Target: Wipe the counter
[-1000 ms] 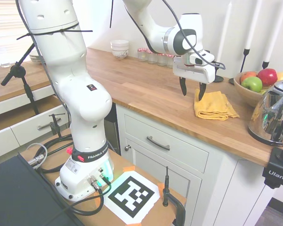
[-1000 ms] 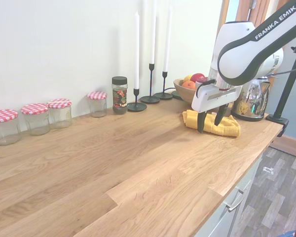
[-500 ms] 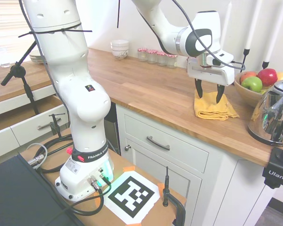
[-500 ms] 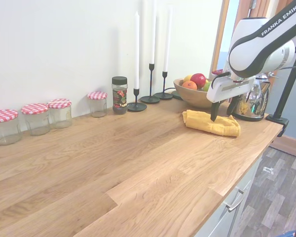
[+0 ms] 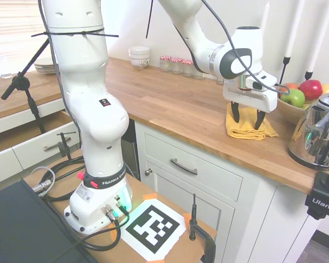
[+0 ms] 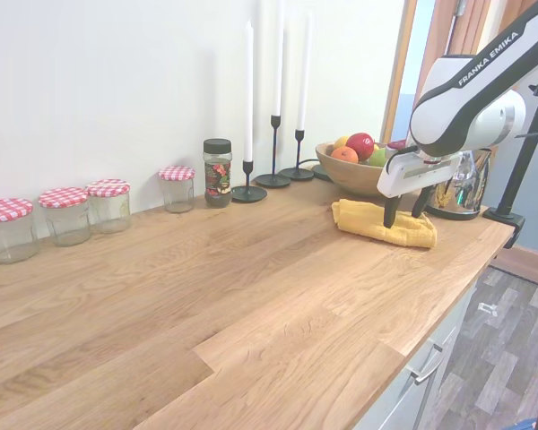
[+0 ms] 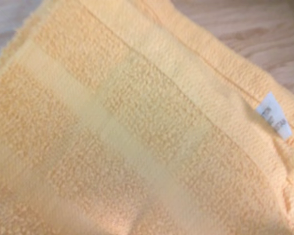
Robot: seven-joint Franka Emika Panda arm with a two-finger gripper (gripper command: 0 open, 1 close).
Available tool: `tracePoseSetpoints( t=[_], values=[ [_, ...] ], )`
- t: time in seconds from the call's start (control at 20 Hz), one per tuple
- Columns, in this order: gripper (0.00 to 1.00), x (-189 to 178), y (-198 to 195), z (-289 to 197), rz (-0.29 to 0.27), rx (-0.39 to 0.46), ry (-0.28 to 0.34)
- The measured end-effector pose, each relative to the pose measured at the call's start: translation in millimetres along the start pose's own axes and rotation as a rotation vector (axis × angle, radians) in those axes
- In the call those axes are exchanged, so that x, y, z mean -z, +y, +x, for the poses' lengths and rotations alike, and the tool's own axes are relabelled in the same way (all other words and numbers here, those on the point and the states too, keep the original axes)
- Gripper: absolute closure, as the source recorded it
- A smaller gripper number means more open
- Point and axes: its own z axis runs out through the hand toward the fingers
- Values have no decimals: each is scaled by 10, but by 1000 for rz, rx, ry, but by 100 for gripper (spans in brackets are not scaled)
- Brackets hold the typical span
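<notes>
The white arm is reaching across the counter (image 5: 175, 109), its wrist pointing straight down, the jaws spread and their tips hanging just over the folded yellow towel (image 5: 247, 125), (image 6: 381, 224). The towel is lying near the counter's front edge, beside a fruit bowl (image 6: 350, 175) and a steel kettle (image 5: 318, 131). Candlesticks (image 6: 272, 152) and red-checked jars (image 6: 63, 213) are lining the white wall. In the wrist view terry cloth with a small white tag (image 7: 273, 115) is filling the frame.

The long warm-brown butcher-block counter (image 6: 251, 287) is smooth planked wood with a soft satin sheen. The folded yellow terry cloth (image 7: 127, 127) looks nubbly and matt, with flatter woven bands and a small white fabric label (image 7: 273, 115). The rounded chrome kettle (image 5: 318, 134) is mirror-glossy metal.
</notes>
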Motion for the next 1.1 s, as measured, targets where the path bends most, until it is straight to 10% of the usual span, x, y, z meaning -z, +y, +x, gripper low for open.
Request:
tracePoseSetpoints(
  t=[0.05, 1.1],
  values=[
    [100, -4, 7, 7, 4, -3, -4],
    [100, -40, 100, 33, 73, -35, -71]
  ],
)
